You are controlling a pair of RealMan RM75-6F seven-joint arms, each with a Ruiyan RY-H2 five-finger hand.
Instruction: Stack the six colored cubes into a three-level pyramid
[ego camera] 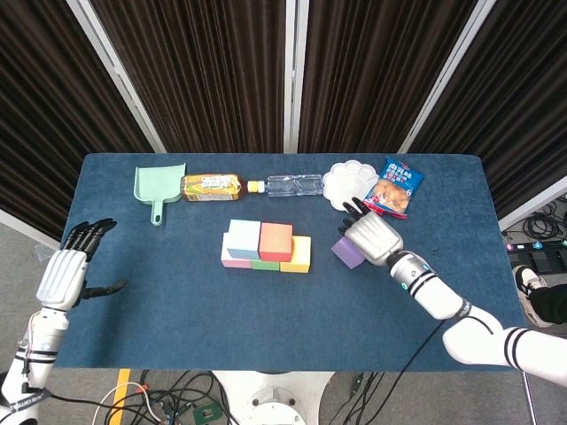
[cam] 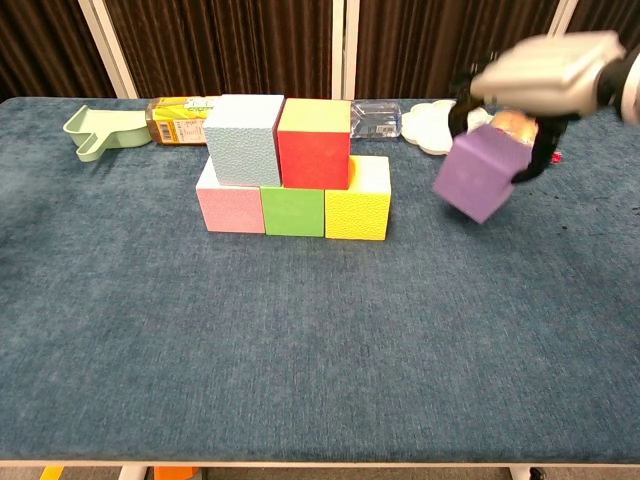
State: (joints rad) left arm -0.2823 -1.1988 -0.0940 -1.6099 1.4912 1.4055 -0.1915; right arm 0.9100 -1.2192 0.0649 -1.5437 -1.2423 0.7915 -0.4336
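Observation:
Pink (cam: 231, 208), green (cam: 293, 211) and yellow (cam: 357, 212) cubes form a row mid-table. On them stand a light blue cube (cam: 243, 140) and a red cube (cam: 314, 144). To their right my right hand (cam: 543, 78) grips the purple cube (cam: 476, 175) from above and holds it tilted, lifted off the cloth; in the head view the right hand (ego camera: 371, 235) covers only a small part of the purple cube (ego camera: 346, 254). My left hand (ego camera: 66, 271) hovers open at the table's left edge, far from the cubes.
Along the back lie a green dustpan (ego camera: 158, 186), a tea bottle (ego camera: 211, 186), a clear bottle (ego camera: 292, 185), a white palette (ego camera: 347, 185) and a snack bag (ego camera: 394, 189). The blue table (cam: 300, 350) has open cloth in front of the cubes.

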